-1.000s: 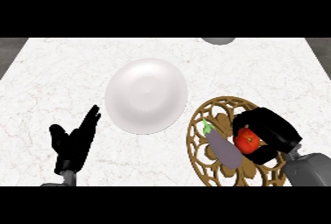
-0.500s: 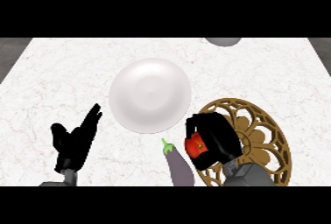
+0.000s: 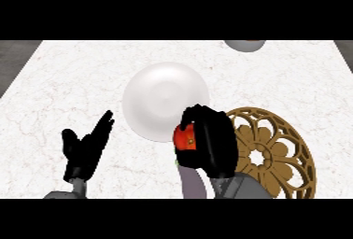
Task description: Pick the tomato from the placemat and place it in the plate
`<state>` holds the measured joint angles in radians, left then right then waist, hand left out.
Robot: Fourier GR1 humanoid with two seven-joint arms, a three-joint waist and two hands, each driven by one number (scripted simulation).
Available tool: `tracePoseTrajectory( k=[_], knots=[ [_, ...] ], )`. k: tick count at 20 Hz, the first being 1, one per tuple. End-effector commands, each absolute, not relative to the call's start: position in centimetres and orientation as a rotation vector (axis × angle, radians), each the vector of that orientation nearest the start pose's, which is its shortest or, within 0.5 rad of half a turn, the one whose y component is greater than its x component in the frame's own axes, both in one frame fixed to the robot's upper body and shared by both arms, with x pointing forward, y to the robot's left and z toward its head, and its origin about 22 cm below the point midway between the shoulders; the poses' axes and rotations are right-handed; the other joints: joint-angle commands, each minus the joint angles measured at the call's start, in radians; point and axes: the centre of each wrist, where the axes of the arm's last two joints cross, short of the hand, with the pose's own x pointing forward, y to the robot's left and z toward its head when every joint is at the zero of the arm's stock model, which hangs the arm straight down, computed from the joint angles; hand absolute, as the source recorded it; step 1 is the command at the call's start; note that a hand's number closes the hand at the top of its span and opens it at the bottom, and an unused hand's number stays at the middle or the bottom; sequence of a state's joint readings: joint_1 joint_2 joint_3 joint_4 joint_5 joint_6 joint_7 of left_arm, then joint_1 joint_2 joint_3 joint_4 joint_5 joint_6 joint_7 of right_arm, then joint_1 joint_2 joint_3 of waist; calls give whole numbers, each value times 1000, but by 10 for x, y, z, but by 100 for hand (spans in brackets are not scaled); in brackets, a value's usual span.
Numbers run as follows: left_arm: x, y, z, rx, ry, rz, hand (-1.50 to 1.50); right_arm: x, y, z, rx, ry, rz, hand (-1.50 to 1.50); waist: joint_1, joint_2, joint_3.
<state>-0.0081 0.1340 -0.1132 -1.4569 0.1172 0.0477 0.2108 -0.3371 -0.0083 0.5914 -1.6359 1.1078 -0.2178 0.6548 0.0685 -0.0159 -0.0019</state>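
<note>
On the marble counter: we stand mid-task.
Left hand (image 3: 84, 149): ours, unclenched, fingers up, resting.
Round white plate (image 3: 165, 100): no tomato in it yet.
Red tomato (image 3: 183, 138): grasped in our right hand (image 3: 207, 142) at the plate's near rim.
Round gold openwork placemat (image 3: 276, 151): tomato lifted off; placing remains.

Only 1 view: a camera at head height, looking steeply down onto a white marble counter (image 3: 62, 79). It sits close, so the counter fills nearly the whole frame. Both forearms enter from the lower edge, the left hand (image 3: 82, 149) at lower left, the right hand (image 3: 210, 142) at lower centre. A plate (image 3: 162, 100) lies mid-frame, a gold placemat (image 3: 276, 149) lower right.
</note>
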Motion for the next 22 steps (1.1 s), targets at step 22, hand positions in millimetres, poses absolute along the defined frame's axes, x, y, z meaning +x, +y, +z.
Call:
tracePoseTrajectory(
  k=[22],
  knots=[
    [245,227,-21,-39,-1207,-89,0,300,-27,90,-1261,-1634,-9,150,25,30,2]
  ],
)
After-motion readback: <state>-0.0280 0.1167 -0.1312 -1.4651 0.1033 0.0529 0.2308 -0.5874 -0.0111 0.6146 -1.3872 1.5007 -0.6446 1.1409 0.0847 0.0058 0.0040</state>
